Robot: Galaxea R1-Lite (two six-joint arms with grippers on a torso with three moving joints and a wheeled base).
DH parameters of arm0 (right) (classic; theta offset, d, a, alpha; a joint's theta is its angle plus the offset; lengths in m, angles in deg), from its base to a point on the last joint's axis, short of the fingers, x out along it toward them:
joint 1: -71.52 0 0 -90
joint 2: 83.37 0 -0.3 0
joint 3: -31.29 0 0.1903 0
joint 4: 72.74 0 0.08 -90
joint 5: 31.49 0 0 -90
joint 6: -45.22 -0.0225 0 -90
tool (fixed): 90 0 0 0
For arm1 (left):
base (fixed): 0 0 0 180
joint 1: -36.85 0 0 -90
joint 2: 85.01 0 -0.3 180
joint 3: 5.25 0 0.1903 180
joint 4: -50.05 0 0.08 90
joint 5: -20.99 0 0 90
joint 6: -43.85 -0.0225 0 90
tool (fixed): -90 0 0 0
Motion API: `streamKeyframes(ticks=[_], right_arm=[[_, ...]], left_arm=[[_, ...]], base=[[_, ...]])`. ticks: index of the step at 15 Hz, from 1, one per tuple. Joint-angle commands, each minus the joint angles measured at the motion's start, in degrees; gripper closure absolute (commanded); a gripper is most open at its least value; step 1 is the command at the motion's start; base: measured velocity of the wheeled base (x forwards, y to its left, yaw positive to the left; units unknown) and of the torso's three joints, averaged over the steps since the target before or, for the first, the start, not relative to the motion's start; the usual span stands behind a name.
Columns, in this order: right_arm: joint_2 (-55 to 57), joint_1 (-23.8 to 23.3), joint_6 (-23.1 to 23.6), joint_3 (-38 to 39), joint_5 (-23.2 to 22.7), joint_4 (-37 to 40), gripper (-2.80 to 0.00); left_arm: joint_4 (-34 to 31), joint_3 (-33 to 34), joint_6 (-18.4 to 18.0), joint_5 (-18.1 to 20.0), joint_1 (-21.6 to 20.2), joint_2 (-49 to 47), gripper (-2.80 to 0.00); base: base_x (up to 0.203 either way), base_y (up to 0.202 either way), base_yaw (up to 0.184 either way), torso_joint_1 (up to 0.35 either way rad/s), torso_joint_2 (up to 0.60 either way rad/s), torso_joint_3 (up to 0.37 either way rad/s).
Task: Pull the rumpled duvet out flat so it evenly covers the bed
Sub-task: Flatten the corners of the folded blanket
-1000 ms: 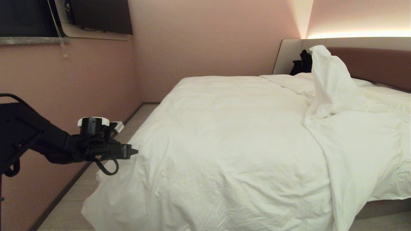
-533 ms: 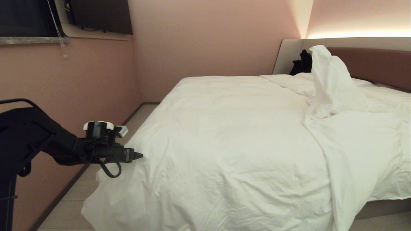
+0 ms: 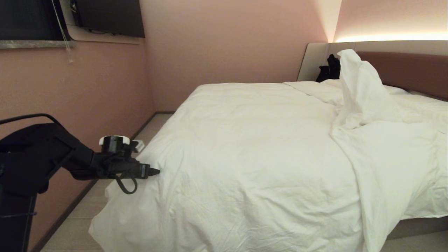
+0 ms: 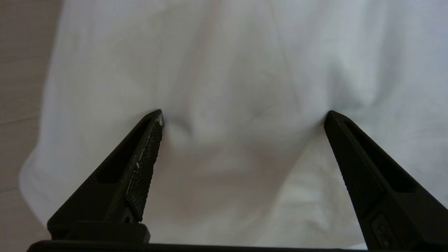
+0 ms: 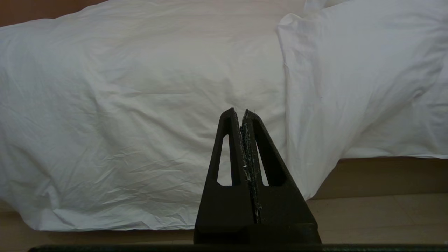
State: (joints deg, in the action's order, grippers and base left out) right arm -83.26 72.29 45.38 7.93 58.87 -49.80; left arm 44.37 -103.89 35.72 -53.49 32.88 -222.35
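The white duvet (image 3: 252,150) lies over the bed (image 3: 402,70), creased, and hangs down past the near corner towards the floor. On the right a fold of it (image 3: 360,87) stands up high near the brown headboard. My left gripper (image 3: 155,171) reaches slanting down to the duvet's near-left edge. In the left wrist view the left gripper (image 4: 243,113) is open wide, both tips denting the cloth (image 4: 245,63) and nothing pinched between them. My right gripper (image 5: 242,111) is shut and empty, held low before the duvet's hanging side (image 5: 122,105).
A pink wall (image 3: 70,87) runs close along the bed's left side, leaving a narrow strip of floor (image 3: 87,206). Something black (image 3: 329,68) leans at the headboard's left end. The bed's plinth (image 3: 416,225) shows below the duvet on the right.
My left arm has moved right and slightly lower, bringing the gripper's tip from just off the duvet's edge to rest against it. The duvet and the right arm have not moved.
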Motion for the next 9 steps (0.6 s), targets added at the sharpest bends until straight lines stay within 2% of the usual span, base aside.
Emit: streamKeyframes(ticks=[1,9], right_arm=[[0.07,0.02,0.02,0.00,0.00,-0.01,0.00],[0.07,0.02,0.02,0.00,0.00,-0.01,0.00]], left_arm=[[0.09,-0.39,-0.25,0.02,0.29,-2.89,-2.80],[0.15,-5.23,-1.19,0.13,1.07,-7.15,-2.80]], base=[[0.000,0.000,0.000,0.000,0.00,0.000],[0.000,0.000,0.000,0.000,0.00,0.000]])
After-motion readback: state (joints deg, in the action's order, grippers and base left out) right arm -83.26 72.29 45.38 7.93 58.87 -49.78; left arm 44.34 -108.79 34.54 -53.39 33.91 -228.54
